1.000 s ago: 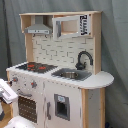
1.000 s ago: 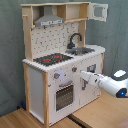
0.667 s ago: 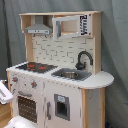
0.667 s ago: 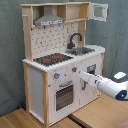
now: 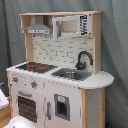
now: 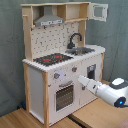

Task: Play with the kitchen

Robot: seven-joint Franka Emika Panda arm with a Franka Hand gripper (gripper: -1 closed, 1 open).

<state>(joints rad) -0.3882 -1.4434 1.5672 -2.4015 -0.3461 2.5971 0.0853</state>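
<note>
One arm reaches toward the toy kitchen's front.

One white and light-wood kitchen (image 6: 60, 60) stands upright against a grey curtain (image 6: 117, 35) in both exterior views, on a wooden floor (image 6: 30, 119). On top sit the black-red hob (image 6: 52, 59), the sink (image 6: 82, 50) and the black tap (image 6: 75, 39), with a tile-patterned back (image 6: 55, 37) and a grey hood (image 6: 49, 20) above. In the second exterior view the white arm (image 6: 107, 91) comes in from the second exterior view's right, its end effector (image 6: 82, 80) just beside the front panel, near the knobs (image 6: 56, 76) above the windowed oven door (image 6: 64, 96). The end effector is open.
</note>
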